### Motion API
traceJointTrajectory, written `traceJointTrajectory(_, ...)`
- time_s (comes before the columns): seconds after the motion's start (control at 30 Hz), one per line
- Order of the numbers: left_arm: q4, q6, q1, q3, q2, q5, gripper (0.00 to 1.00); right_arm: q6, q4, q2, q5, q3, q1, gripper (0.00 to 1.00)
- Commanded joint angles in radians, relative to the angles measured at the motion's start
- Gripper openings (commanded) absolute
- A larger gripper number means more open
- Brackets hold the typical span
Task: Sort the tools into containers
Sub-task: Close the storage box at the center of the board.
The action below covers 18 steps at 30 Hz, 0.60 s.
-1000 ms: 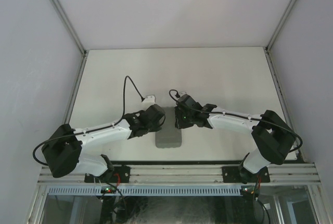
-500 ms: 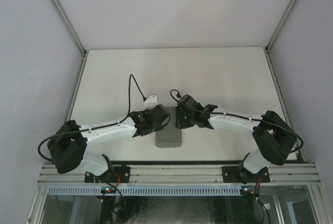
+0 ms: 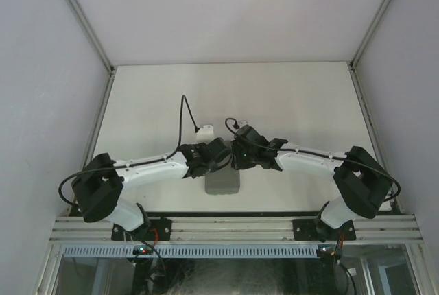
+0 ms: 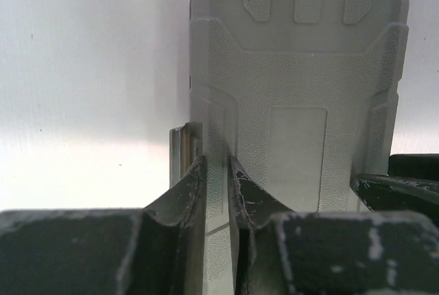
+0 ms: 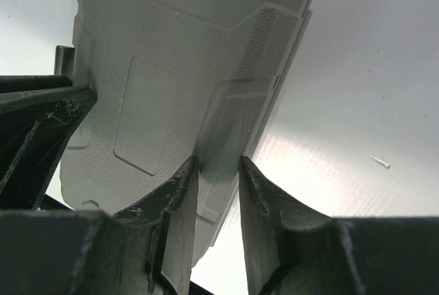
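1. The grey plastic rounded-rectangular tool case [image 3: 223, 184] lies on the white table [image 3: 288, 96], at the near middle between the two arm bases. Its two halves are folded shut, with the textured outer shell facing up.
2. In the left wrist view, three moulded tabs line the far edge of the tool case [image 4: 295, 89], and a flat rectangular panel sits in the middle of the shell.
3. In the top view, the far part of the tool case is covered by both wrists. Only its near end shows.
4. The left gripper [image 4: 218, 199] straddles the left long edge of the tool case. Its jaws are closed on that edge, with both fingers touching the plastic.
5. The right gripper [image 5: 218, 199] straddles the opposite long edge of the tool case [image 5: 185, 48]. Its jaws are clamped on the raised rim there.
6. From above, the left gripper [image 3: 218, 154] and the right gripper [image 3: 237, 154] sit just beside each other over the tool case.
7. A black cable [image 3: 183, 110] loops up from the left wrist.
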<state>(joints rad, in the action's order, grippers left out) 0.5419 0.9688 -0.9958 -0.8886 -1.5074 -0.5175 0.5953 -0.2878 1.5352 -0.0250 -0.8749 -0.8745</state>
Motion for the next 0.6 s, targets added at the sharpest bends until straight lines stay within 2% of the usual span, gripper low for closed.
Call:
traceJointTrajectory(0.0, 0.046, 0.041, -0.026, 0.046, -0.106, 0.173, 0.0, 0.023, 0.008, 0.028, 0.032, 0.039, -0.011, 0.27)
traceJointTrajectory(0.23, 0.044, 0.04, -0.032, 0.037, -0.095, 0.175, 0.0, 0.034, 0.021, 0.019, 0.039, 0.06, -0.009, 0.27)
traceJointTrajectory(0.47, 0.014, -0.018, -0.03, 0.033, 0.053, 0.137, 0.01, 0.034, 0.023, 0.018, 0.039, 0.068, -0.004, 0.27)
traceJointTrajectory(0.57, 0.012, -0.042, -0.026, 0.023, 0.123, 0.114, 0.13, 0.035, 0.025, 0.02, 0.04, 0.07, -0.003, 0.28)
